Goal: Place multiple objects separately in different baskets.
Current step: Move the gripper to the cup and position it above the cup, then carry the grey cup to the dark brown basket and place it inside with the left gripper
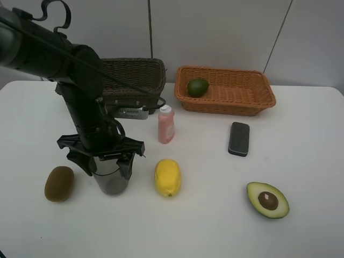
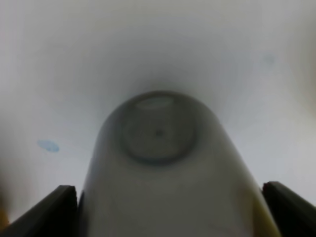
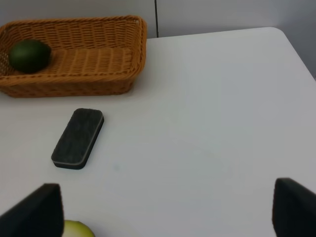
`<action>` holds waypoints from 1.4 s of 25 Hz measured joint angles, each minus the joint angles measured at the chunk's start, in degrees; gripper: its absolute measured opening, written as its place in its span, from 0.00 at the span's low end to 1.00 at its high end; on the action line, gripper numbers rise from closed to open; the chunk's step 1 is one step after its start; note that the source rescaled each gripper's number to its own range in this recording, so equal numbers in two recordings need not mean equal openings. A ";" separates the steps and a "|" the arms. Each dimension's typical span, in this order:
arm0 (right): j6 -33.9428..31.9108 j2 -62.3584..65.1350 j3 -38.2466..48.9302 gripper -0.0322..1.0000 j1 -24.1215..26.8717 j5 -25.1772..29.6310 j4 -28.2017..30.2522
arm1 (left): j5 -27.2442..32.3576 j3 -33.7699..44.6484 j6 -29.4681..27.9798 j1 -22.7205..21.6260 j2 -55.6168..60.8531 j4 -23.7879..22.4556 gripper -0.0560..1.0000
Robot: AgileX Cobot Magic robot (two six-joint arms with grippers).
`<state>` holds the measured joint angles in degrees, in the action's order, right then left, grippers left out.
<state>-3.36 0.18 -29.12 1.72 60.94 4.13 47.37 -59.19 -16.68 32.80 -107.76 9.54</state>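
Green lime (image 1: 198,87) sits in orange-tan wicker basket (image 1: 258,102), everything else unsorted; left gripper (image 1: 107,161) jaws wide astride grey translucent cup (image 1: 112,183), right gripper (image 3: 168,187) wide, empty.

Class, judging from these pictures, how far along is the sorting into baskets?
Done: lime lies in the orange basket. In hand: left tool straddles the cup, grip unclear. Left: kiwi, lemon, pink bottle, eraser, avocado half, all on the table.

No legible text; the small pink bottle (image 1: 166,126) seems too blurred to read.
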 joint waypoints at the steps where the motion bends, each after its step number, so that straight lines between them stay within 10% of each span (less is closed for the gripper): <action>1: 0.00 0.00 0.00 1.00 0.00 0.00 0.00 | 0.25 0.00 -0.05 0.00 0.00 -0.06 0.79; 9: 0.00 0.00 0.00 1.00 0.00 0.00 0.00 | 7.80 -3.69 -0.29 0.00 0.06 -0.01 0.77; 18: 0.00 0.00 0.00 1.00 0.00 0.00 0.00 | 19.96 -25.33 -0.19 -0.43 0.01 -4.70 0.77; 35: 0.00 0.00 0.00 1.00 0.00 0.00 0.00 | -9.20 -41.01 2.96 -14.84 -12.25 -5.37 0.77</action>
<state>-3.36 0.18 -29.12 1.72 60.94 4.13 38.17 -100.20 -13.71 17.96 -120.01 4.16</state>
